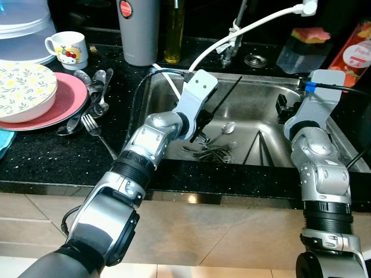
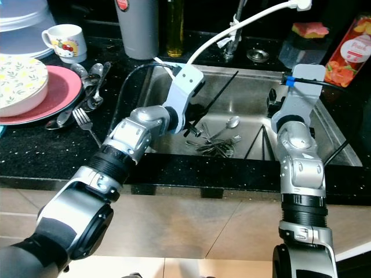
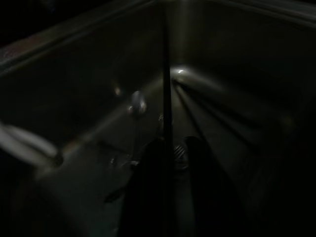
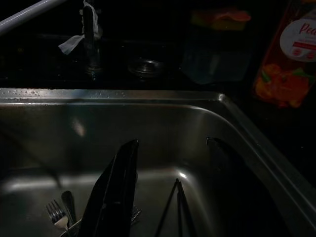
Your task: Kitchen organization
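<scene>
1. On the far left of the black counter: a patterned bowl stacked on a pink plate, a cartoon mug behind, and washed cutlery lying just beside the plate, a fork nearest the counter edge.
2. Further right, inside the steel sink: left pincer lowered over the pile of forks and spoons on the sink bottom, clenched on a thin black chopstick that slants up toward the tap. In the left wrist view, the same stick running straight between the two dark fingers.
3. Right of the pile: more black chopsticks leaning against the sink side.
4. Right pincer hanging released above the right half of the sink, grasping nothing; fingers spread apart in the right wrist view.
5. Step in hand, by judgement: taking utensils out of the sink, one chopstick already gripped.
6. Next move probably calls for lifting the stick clear of the sink wall without dragging through the forks, then carrying leftward to the cutlery on the counter.
</scene>
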### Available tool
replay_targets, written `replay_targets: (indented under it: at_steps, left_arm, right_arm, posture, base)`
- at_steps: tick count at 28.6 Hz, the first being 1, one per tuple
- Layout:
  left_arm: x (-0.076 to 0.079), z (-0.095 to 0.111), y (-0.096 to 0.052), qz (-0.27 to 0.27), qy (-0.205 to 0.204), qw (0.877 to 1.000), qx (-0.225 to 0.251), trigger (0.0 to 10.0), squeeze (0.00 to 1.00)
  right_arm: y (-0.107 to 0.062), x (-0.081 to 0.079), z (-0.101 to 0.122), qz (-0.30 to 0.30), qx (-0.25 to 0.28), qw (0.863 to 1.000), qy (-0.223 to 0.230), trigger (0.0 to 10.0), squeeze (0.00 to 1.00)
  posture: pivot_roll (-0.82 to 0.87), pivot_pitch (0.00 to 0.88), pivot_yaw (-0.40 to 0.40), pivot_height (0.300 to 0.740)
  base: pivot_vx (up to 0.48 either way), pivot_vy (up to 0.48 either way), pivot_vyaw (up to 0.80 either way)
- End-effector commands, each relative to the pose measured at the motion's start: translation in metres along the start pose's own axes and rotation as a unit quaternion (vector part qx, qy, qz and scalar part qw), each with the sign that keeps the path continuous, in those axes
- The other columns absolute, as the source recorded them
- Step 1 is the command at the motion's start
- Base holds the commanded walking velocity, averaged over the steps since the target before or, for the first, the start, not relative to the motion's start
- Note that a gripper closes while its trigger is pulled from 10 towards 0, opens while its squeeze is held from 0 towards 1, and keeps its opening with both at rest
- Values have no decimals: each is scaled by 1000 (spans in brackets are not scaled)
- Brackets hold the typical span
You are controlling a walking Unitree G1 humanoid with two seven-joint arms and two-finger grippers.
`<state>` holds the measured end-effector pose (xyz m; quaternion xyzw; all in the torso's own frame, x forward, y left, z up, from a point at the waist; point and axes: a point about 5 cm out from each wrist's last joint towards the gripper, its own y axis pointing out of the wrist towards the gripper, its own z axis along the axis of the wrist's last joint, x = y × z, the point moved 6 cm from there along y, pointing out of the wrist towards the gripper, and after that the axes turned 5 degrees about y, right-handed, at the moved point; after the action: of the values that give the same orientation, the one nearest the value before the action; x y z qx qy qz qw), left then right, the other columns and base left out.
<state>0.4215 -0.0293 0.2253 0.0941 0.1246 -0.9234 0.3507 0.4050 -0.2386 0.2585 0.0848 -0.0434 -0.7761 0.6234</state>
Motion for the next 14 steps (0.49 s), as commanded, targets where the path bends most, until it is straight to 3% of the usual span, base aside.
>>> replay_targets:
  at_steps: [1, 2, 5, 6, 9, 11, 14]
  left_arm:
    - [5, 13, 1, -8, 0, 999, 34, 10000, 1000]
    - [-8, 36, -6, 33, 16, 995, 90, 10000, 0]
    - [-21, 54, -15, 83, 31, 987, 134, 10000, 0]
    - [-23, 61, -23, 91, 10, 984, 153, 10000, 0]
    - [-30, 63, -31, 117, 4, 981, 153, 10000, 0]
    - [-44, 63, -51, 189, 17, 972, 141, 10000, 0]
    - [-48, 60, -56, 212, 15, 969, 130, 10000, 0]
  right_arm:
    - [-1, -5, 1, 6, 4, 1000, -3, 10000, 0]
    - [-1, -12, 1, 17, 6, 1000, 0, 10000, 0]
    - [-1, -18, 2, 26, 9, 1000, 1, 10000, 0]
    - [-2, -25, 2, 37, 11, 999, 3, 10000, 0]
    - [-2, -30, 3, 47, 13, 999, 4, 10000, 0]
    - [-4, -40, 7, 73, 24, 997, 7, 10000, 0]
    - [-5, -44, 9, 85, 28, 996, 6, 10000, 0]
  posture:
    - [145, 38, -45, 740]
    - [149, 35, -52, 740]
    - [153, 35, -57, 740]
    - [157, 35, -60, 740]
    - [159, 37, -62, 740]
    - [173, 40, -67, 740]
    - [179, 43, -68, 740]
  base:
    - [0, 0, 0]
    - [0, 0, 0]
    - [0, 0, 0]
    - [0, 0, 0]
    - [0, 0, 0]
    - [0, 0, 0]
    - [0, 0, 0]
